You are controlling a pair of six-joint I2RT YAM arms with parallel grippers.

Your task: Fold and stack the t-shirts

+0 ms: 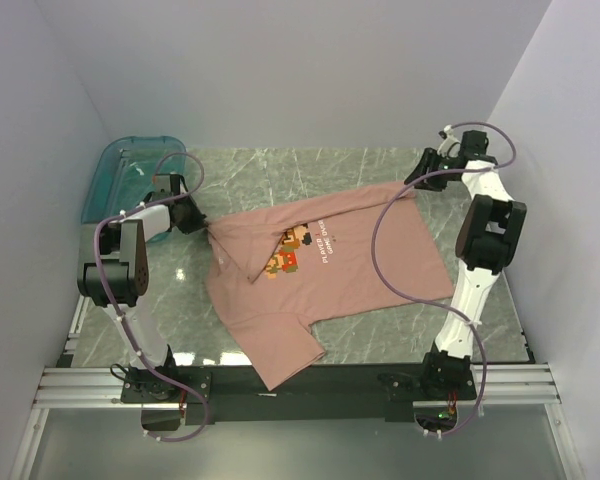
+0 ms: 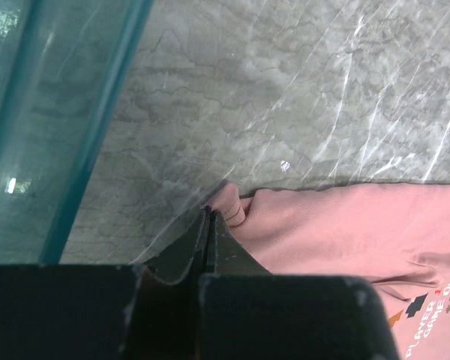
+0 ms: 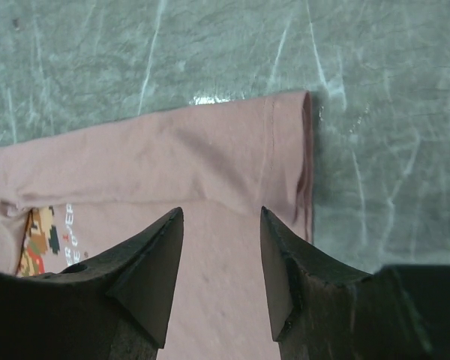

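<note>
A dusty-pink t-shirt (image 1: pixel 360 270) lies spread across the marble table, print up, with its pixel character (image 1: pixel 288 250) near the middle. My left gripper (image 1: pixel 201 221) is at the shirt's left edge, and a fold of cloth rises to it. In the left wrist view its jaws (image 2: pixel 208 215) are shut with a bunched bit of the pink t-shirt (image 2: pixel 345 232) at their tip. My right gripper (image 1: pixel 421 180) hovers over the shirt's far right corner. It stands open (image 3: pixel 221 214) above the t-shirt (image 3: pixel 172 157), close to a hemmed edge (image 3: pixel 307 157), with nothing between the fingers.
A teal translucent tray (image 1: pixel 130 175) stands at the back left, just beyond the left gripper; its wall (image 2: pixel 52 112) fills the left of the left wrist view. White walls close in both sides. The shirt's near corner (image 1: pixel 285 365) hangs over the table's front edge.
</note>
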